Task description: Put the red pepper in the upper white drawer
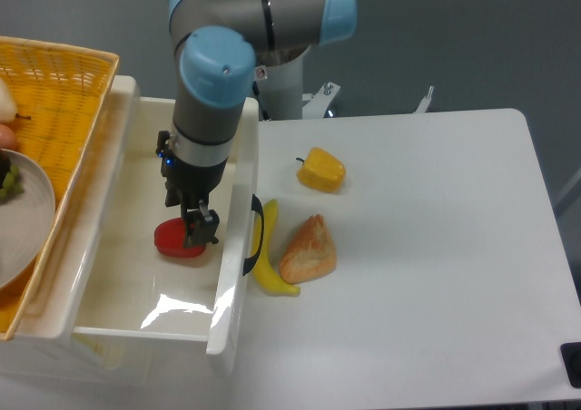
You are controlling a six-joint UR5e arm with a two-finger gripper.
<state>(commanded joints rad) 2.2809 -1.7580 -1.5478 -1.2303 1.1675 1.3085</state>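
The red pepper (172, 240) lies on the floor of the upper white drawer (109, 274), which is pulled out at the table's left. My gripper (194, 232) points down at a slant into the drawer at the pepper's right side. One dark finger (206, 228) shows beside the pepper, and the other shows higher up at the wrist's left. The gripper looks open and the pepper rests on the drawer floor on its own. The drawer's dark curved handle (254, 236) faces the table.
On the table right of the drawer lie a banana (270, 263), a bread piece (310, 249) and a yellow pepper (322, 170). A yellow wicker basket (54, 92) holding a plate (23, 219) sits at the far left above the drawer.
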